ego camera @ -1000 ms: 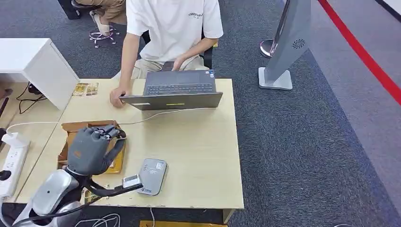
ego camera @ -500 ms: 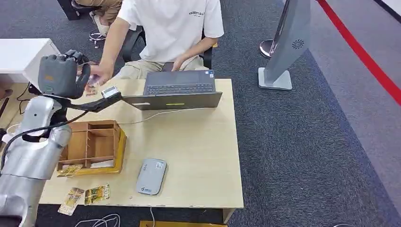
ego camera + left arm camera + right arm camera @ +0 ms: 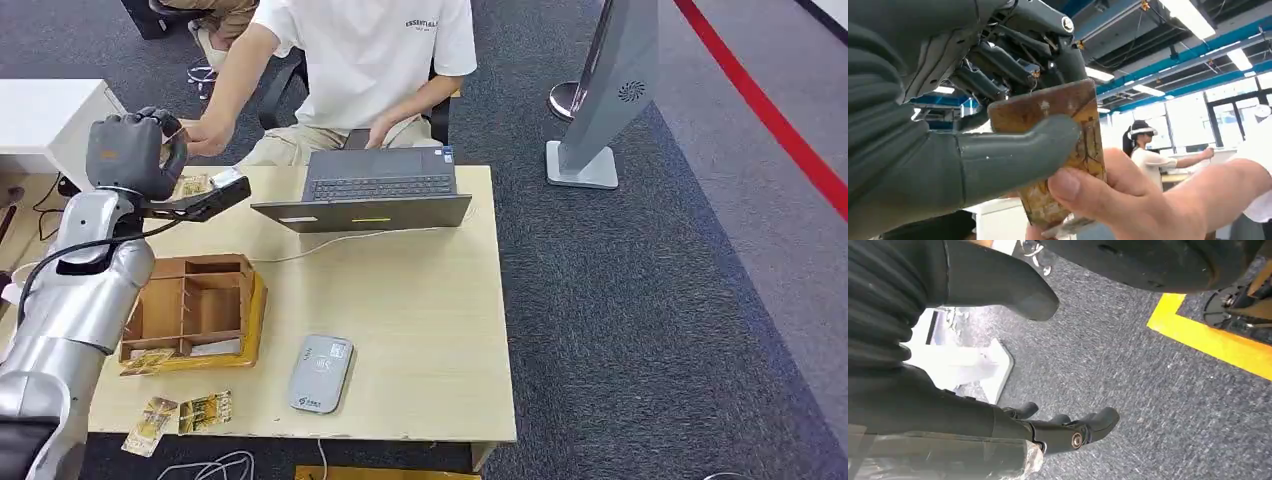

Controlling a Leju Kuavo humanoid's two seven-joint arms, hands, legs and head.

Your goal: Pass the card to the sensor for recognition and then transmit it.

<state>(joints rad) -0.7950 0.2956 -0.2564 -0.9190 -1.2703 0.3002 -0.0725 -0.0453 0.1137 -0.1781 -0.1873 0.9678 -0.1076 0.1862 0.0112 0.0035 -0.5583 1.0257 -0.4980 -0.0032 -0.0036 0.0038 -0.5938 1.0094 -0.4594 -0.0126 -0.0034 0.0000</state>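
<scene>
The left hand (image 3: 128, 152), up from the card reader (image 3: 320, 372) to the frame's upper left, still pinches the card (image 3: 1063, 145); now the person's hand (image 3: 1108, 200) grips it too. Handover looks near.

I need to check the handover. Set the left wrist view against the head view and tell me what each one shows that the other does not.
Left wrist view alone: the thick grey thumb pressing the brown card while the person's thumb pinches its other end; ceiling lights behind. Head view alone: the card reader, wooden box, laptop and table. Both: the left hand raised, meeting the person's hand.
</scene>
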